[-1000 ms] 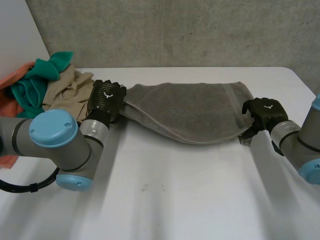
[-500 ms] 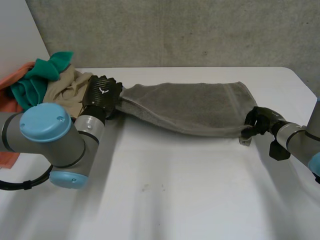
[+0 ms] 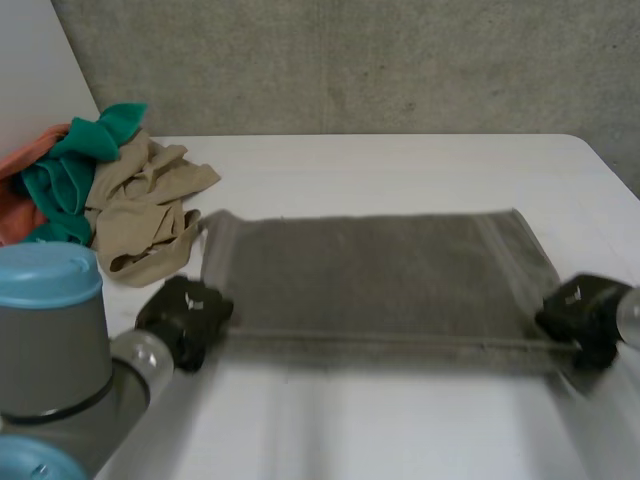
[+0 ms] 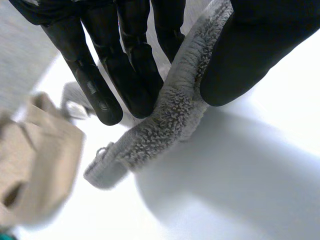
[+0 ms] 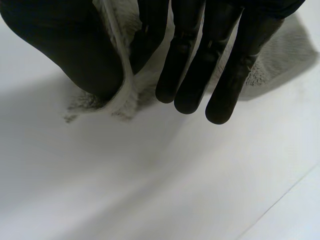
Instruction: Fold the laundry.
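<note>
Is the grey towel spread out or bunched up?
Spread out: the grey towel forms a wide rectangle, stretched between the left hand and right hand pinching its near corners.

The grey-brown terry towel (image 3: 370, 275) lies stretched as a wide rectangle across the middle of the frame, its lower corners pinched by the left robot hand (image 3: 185, 315) and right robot hand (image 3: 582, 315). At the left edge a beige garment (image 3: 145, 205), teal cloth (image 3: 75, 165) and orange cloth (image 3: 25, 190) lie crumpled in a heap, the beige just beside the towel's upper left corner.
</note>
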You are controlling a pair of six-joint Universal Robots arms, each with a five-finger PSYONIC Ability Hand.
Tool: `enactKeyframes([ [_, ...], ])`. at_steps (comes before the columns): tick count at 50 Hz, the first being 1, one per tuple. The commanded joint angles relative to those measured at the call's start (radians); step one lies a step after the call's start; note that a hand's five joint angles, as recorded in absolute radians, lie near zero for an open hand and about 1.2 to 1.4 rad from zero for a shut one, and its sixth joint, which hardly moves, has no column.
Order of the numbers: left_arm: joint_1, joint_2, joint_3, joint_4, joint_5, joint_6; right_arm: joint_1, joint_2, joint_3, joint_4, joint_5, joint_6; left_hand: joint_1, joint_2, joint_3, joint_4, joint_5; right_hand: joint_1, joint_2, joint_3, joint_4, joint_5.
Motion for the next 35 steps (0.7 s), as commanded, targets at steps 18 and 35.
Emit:
enactKeyframes([
  [18,-0.035,-0.281,0.302,0.321,-0.118,0.051,0.097,0.265,-0.254,-0.541,0.159,-0.063,0.271,0.196,0.198,0.195,0.261,0.398,0.217,0.213,0.207,0.236],
  [35,0.028,-0.429,0.966,0.79,-0.114,0.169,0.136,0.292,-0.707,-1.161,0.102,0.17,0.271,0.196,0.198,0.195,0.261,0.398,0.217,0.213,0.207,0.236],
])
